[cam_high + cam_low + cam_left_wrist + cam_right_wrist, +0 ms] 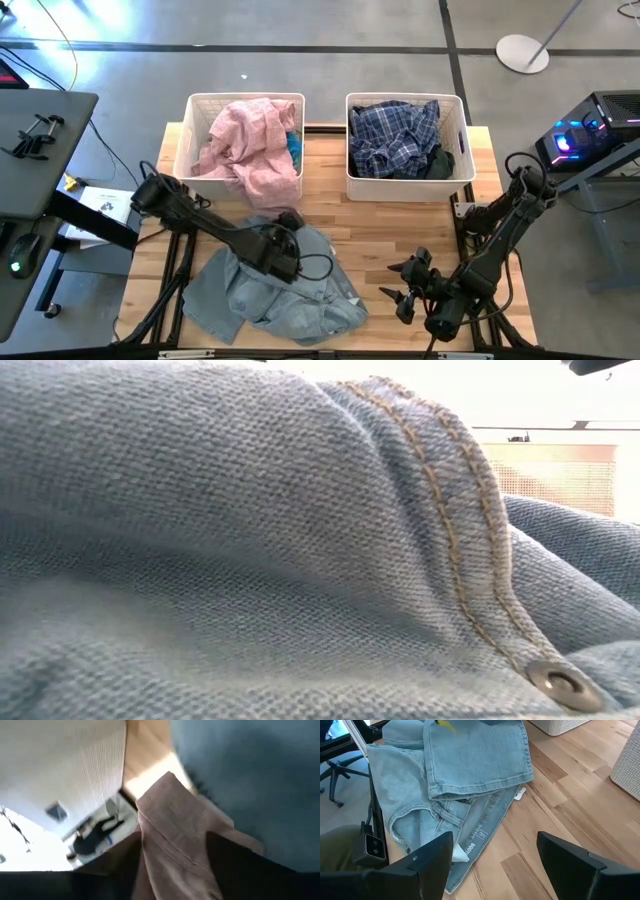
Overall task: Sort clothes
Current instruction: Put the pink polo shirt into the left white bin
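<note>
From above, my left gripper (285, 238) hangs over the denim garment (265, 290) on the table (400, 230); I cannot tell its jaws. The pink garment (250, 145) drapes over the left basket (200, 110), the plaid one (395, 135) fills the right basket (455, 110). In my right wrist view, my right gripper (495, 857) stands open beside the denim.

Both arms matte black, jointed tube links, black cables looped alongside; right hand (492, 865) has two tapering black fingers.
</note>
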{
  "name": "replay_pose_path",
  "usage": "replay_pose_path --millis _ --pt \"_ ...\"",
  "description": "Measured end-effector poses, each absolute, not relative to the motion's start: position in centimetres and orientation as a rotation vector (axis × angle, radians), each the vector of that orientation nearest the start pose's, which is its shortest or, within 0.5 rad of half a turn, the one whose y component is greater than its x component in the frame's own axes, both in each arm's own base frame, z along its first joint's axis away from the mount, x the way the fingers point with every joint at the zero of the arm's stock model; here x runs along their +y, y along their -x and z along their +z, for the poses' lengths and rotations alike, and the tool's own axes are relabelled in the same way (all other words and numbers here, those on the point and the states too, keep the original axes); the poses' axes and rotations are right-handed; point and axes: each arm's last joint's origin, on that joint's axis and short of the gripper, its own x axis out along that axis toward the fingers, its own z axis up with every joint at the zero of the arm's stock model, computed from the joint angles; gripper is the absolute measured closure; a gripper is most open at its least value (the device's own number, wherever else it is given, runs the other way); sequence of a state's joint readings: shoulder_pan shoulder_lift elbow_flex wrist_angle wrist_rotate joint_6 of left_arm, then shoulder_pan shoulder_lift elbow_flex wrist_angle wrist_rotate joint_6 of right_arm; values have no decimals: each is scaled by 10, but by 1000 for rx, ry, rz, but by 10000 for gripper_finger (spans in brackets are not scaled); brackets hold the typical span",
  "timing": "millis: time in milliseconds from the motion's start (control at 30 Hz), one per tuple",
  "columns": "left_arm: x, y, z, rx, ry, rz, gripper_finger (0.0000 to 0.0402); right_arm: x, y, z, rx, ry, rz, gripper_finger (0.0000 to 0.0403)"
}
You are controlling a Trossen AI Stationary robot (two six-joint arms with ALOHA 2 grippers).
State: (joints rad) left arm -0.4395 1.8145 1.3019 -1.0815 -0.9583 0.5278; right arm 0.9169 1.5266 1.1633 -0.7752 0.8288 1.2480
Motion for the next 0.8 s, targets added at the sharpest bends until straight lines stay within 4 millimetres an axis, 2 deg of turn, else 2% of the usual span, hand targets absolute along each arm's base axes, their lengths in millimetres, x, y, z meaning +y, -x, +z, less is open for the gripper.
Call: replay_pose_path --millis 100,167,200,333,433,567,667,733,800 --pt "-108 -299 214 1427 -1454 167 282 222 -197 257 620 -324 -352 126" --pt "-104 -296 225 1442 -1437 259 358 222 -197 257 620 -324 -352 126" --pt "-103 -296 232 1427 -1423 317 379 222 -197 257 620 -324 -352 126" --pt "-102 -290 276 1235 -1471 600 392 222 -197 257 620 -319 -351 126" --pt "-93 -280 318 1060 -1370 740 399 222 -197 258 614 -303 -345 126" --pt "-63 -255 372 925 -1179 906 401 222 -197 258 614 -291 -338 126" --pt "-31 -224 408 805 -968 1083 401 222 -197 258 613 -291 -337 126" --pt "-11 -203 423 763 -763 1129 401 222 -197 258 612 -291 -337 126" --pt "2 -187 429 820 -596 1030 401 222 -198 258 612 -294 -336 126"
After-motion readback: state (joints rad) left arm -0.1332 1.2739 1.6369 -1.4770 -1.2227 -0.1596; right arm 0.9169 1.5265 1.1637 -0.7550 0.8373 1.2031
